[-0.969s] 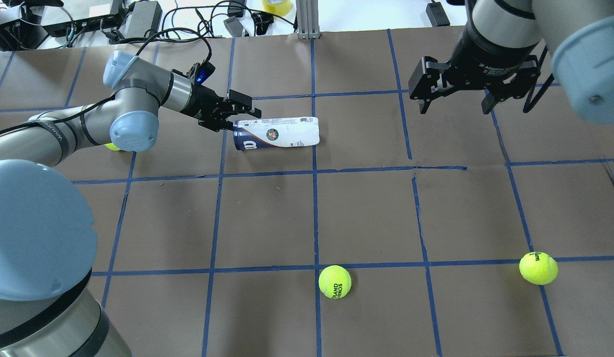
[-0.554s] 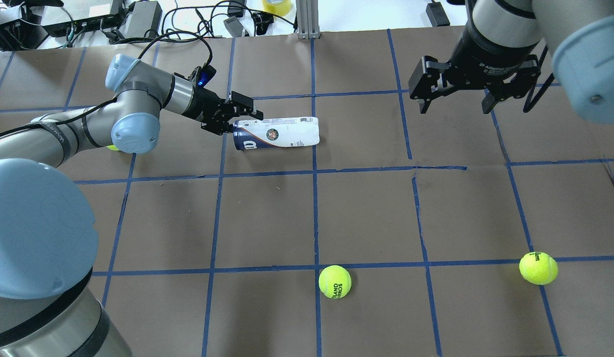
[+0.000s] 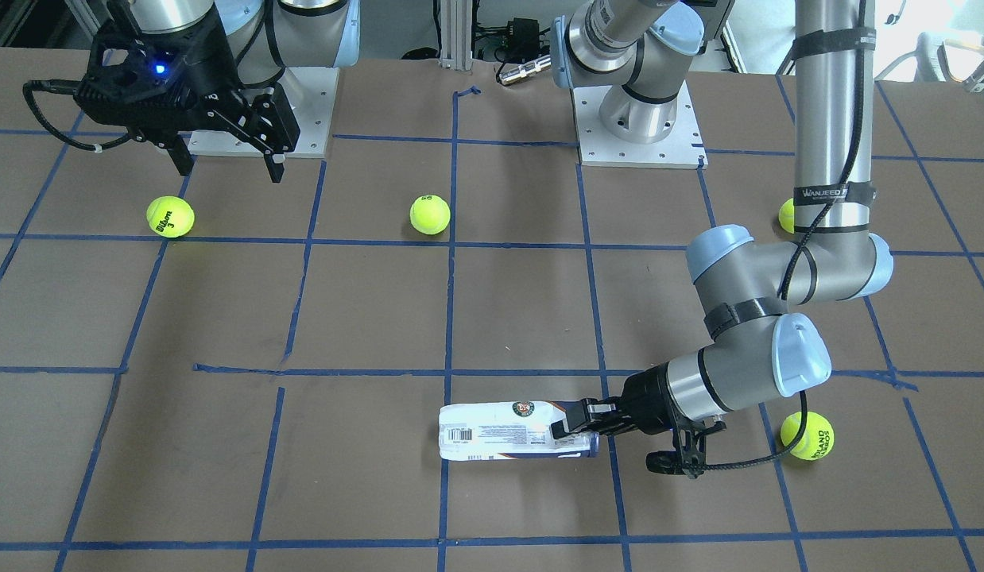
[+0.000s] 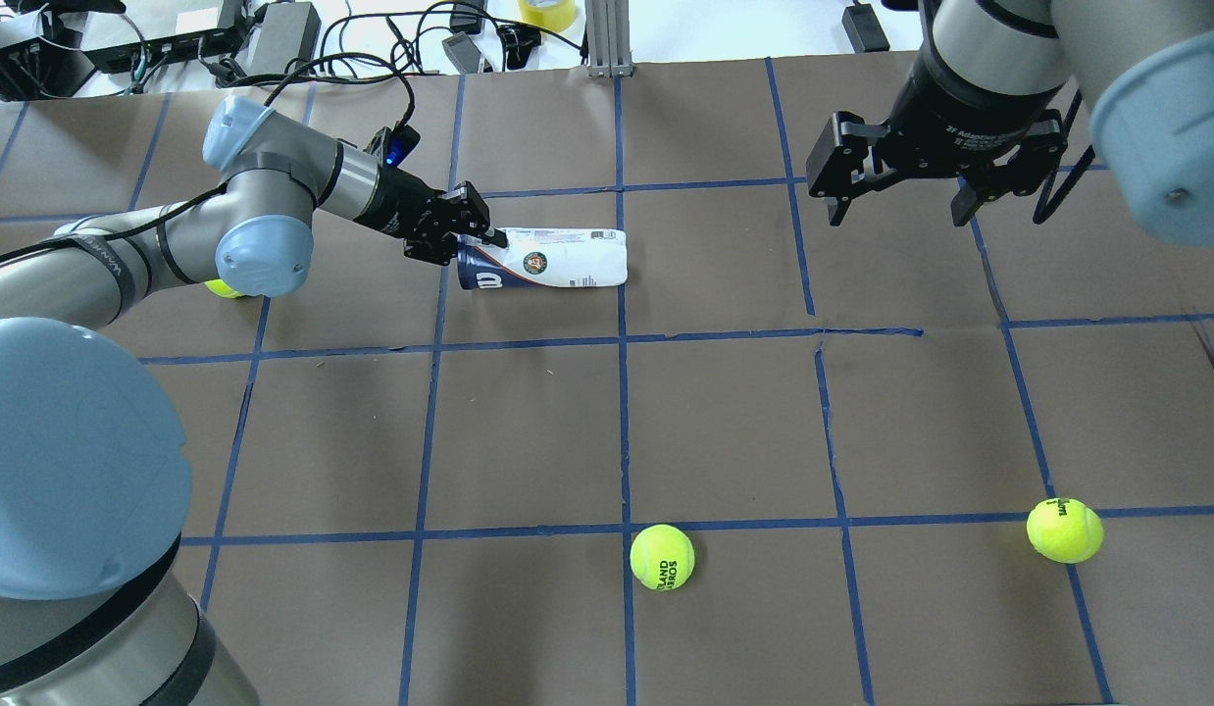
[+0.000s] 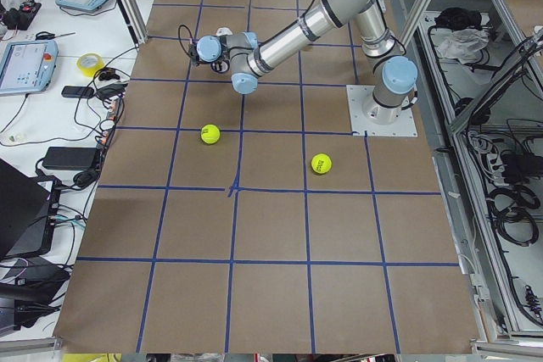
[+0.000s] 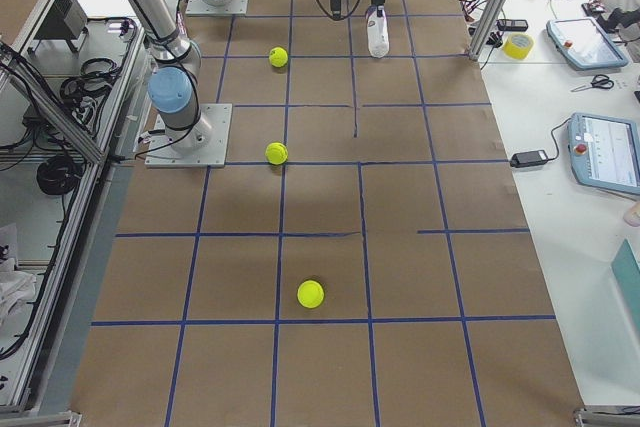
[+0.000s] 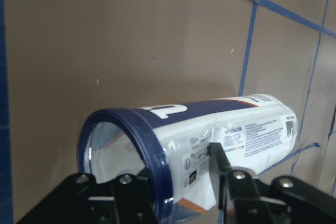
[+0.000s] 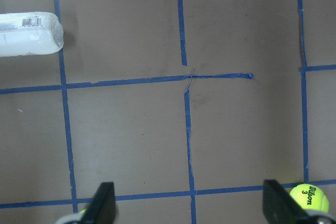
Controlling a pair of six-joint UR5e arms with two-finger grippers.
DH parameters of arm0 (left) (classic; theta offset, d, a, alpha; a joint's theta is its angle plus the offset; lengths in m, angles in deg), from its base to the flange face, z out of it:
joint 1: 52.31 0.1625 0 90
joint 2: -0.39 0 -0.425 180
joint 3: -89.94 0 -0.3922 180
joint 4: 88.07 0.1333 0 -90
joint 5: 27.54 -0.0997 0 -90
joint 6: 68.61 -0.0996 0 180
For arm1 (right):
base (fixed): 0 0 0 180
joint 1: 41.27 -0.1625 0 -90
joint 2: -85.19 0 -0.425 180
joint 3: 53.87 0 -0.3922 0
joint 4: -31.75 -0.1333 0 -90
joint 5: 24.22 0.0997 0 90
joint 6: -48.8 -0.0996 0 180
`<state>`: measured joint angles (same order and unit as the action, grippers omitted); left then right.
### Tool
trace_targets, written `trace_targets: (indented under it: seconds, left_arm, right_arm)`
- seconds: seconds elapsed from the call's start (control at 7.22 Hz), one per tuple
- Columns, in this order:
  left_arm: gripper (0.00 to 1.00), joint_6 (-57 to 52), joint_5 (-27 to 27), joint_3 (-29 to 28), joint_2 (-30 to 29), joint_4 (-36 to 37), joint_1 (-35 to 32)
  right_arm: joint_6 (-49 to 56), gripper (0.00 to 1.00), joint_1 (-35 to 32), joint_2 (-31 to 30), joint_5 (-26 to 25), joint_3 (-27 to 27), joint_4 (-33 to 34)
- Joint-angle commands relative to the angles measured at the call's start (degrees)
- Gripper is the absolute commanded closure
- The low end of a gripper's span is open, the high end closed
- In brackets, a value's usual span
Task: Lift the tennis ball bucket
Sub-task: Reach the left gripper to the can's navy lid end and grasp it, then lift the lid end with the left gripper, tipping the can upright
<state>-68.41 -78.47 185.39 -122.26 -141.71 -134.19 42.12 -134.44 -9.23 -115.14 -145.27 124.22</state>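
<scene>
The tennis ball bucket (image 4: 553, 259) is a slim tube with a white label and a navy end band. It lies on its side on the brown table, and also shows in the front view (image 3: 496, 431) and the left wrist view (image 7: 236, 135). My left gripper (image 4: 475, 240) is shut on the rim of its navy open end, one finger inside and one outside (image 7: 181, 187). My right gripper (image 4: 896, 211) hangs open and empty above the table at the far right, well apart from the tube; its wrist view shows the tube's far end (image 8: 29, 35).
Yellow-green tennis balls lie loose on the table: one near the front middle (image 4: 662, 557), one at the front right (image 4: 1064, 530), one half hidden under my left arm (image 4: 220, 288). Cables and boxes (image 4: 274, 39) line the far edge. Blue tape marks a grid.
My left gripper has moved in onto the tube's navy end and closed on its rim. The tube has shifted slightly toward the far left. The right arm has not moved.
</scene>
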Motion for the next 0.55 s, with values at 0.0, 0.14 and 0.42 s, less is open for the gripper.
trace_targets:
  seconds: [0.0,0.14,0.42]
  left_arm:
    - [1.00,5.03,-6.53,-5.95,2.49,-3.47,-1.52]
    - [1.00,8.63,-8.82,-9.37,3.63,-4.11,-2.92]
    - [1.00,13.32,-10.49,-13.52,5.39,-7.69,-3.64]
  right_arm:
    - [0.00,0.00,0.00,0.03,0.04,0.00,-0.01]
    - [0.00,0.00,0.00,0.03,0.04,0.00,-0.01]
    - [0.00,0.00,0.00,0.03,0.04,0.00,-0.01]
